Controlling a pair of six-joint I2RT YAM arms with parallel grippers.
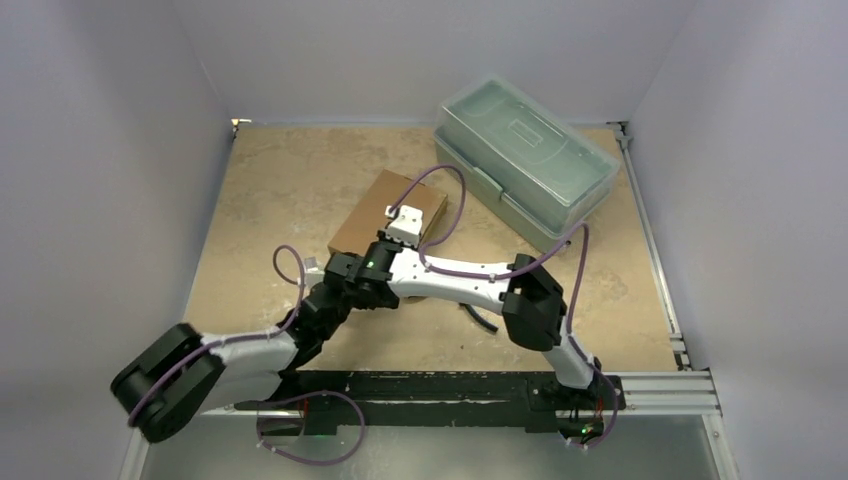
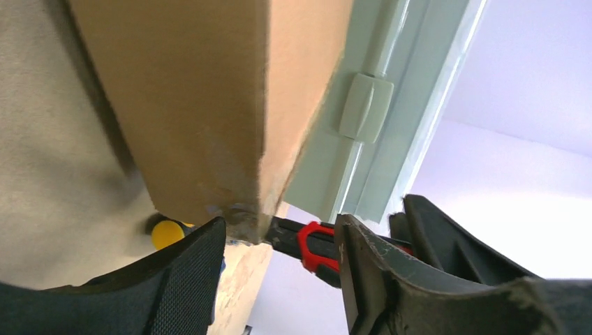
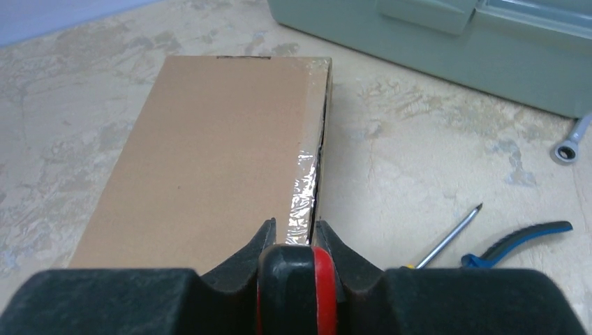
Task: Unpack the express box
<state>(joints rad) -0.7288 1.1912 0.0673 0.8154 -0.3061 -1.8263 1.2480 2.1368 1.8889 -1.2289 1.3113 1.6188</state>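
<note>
Box: the box lies flat near the middle of the table, on the near side of the toolbox and apart from it.
Box lid: down, with clear tape along the seam on its right edge; its contents are hidden.
Toolbox: the toolbox sits at the far right of the table with its lid shut and its latch down; nothing inside can be made out through the cloudy plastic.
Right gripper: the right gripper has its fingers clamped on a red tool, held at the near end of the taped seam; the tool's tip is hidden.
Left gripper: the left gripper has its fingers spread, with the box's near corner between them; whether they touch it cannot be told.
Loose on the table, right of the box: a screwdriver, pliers just beside it, and the ring end of a wrench near the toolbox.
Count: one box, one toolbox, one red tool, one screwdriver, one pair of pliers, one wrench end.
</note>
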